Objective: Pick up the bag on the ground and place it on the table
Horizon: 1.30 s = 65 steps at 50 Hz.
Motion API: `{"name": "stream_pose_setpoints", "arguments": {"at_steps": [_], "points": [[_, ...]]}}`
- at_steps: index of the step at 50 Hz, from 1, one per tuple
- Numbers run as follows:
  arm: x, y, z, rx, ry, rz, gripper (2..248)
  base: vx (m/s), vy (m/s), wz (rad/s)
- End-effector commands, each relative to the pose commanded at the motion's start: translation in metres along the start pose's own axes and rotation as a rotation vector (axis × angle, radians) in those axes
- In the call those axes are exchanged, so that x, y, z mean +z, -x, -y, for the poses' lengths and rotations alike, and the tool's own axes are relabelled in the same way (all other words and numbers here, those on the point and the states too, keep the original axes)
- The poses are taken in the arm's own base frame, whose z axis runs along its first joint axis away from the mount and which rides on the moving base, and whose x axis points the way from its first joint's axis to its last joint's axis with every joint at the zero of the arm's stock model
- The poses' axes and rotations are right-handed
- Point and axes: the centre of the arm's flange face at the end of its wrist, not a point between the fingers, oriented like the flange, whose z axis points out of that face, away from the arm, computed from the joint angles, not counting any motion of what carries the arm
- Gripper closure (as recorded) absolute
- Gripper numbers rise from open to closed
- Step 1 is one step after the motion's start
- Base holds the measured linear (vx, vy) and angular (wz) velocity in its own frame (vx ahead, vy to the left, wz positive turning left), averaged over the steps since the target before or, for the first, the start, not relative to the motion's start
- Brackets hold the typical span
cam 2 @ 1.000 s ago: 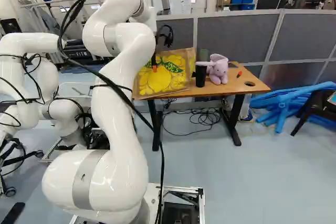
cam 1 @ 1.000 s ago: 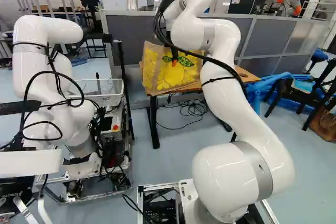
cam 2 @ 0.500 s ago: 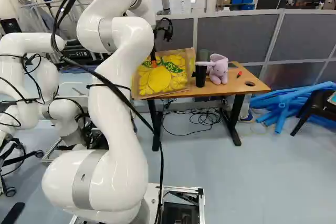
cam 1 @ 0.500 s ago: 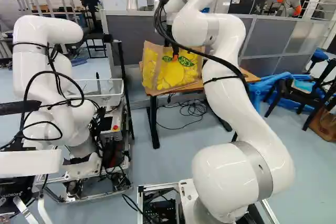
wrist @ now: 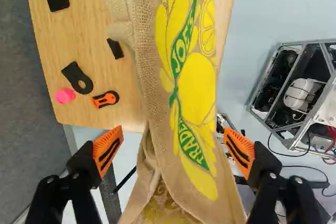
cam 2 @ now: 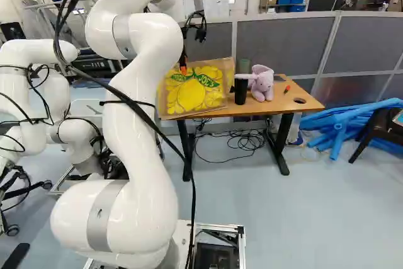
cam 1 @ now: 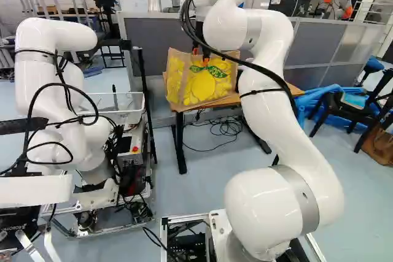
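Wrist view: jaws wide apart, either side of the bag (wrist: 197, 82), not clamped; bag sits at the near-left corner of the bench (wrist: 86, 35), overhanging its edge. Release judged complete; next, retract upward without snagging or tipping the bag.

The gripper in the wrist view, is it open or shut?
Open. The orange pads of the gripper stand wide apart, and the yellow-printed bag shows between them, not pinched.
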Motion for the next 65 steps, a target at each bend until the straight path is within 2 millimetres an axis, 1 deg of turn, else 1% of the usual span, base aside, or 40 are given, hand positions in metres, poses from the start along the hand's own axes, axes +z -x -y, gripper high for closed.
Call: {"name": "stream_pose_setpoints", "arguments": {"at_steps": [27,65], "points": [[-0.042,0.001,-0.01,0.0,-0.06,-0.008,3,0.0,0.0,0.0],[-0.042,0.001,-0.01,0.0,-0.06,-0.008,3,0.0,0.0,0.0]]}}
